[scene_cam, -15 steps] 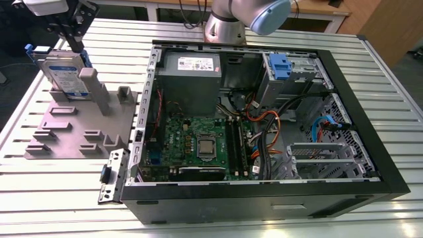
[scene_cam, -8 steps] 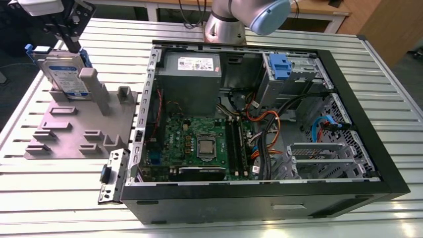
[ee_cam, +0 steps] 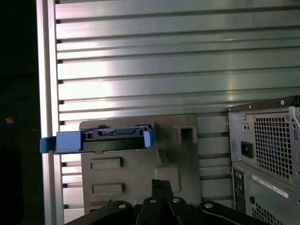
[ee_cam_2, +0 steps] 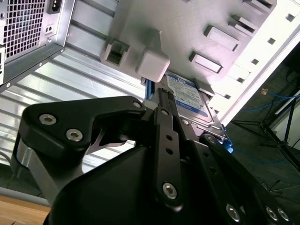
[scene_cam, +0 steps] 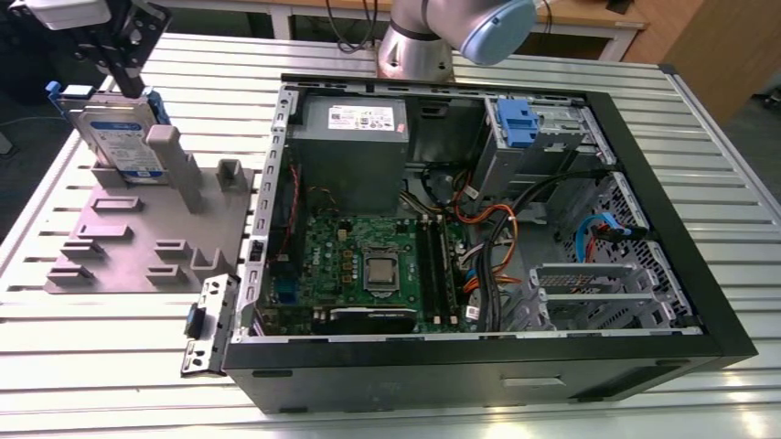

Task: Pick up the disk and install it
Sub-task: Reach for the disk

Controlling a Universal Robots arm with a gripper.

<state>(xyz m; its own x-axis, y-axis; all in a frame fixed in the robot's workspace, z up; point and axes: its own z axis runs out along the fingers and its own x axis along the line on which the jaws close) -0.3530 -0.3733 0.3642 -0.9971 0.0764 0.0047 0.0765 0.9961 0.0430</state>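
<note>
Closest to you in the exterior view, an open black computer case [scene_cam: 488, 370] lies on a slatted metal table [scene_cam: 98, 366]. At the exterior view's left, the disk [scene_cam: 123, 137] stands upright in a grey fixture [scene_cam: 134, 247], and the gripper [scene_cam: 121, 80] hangs just above it. In the second wrist view you see its fingers [ee_cam_2: 166, 140] pressed together and holding nothing, tips near the disk [ee_cam_2: 190, 96]. In the first wrist view the gripper [ee_cam: 159, 183] sits apart from the disk [ee_cam: 112, 137].
</note>
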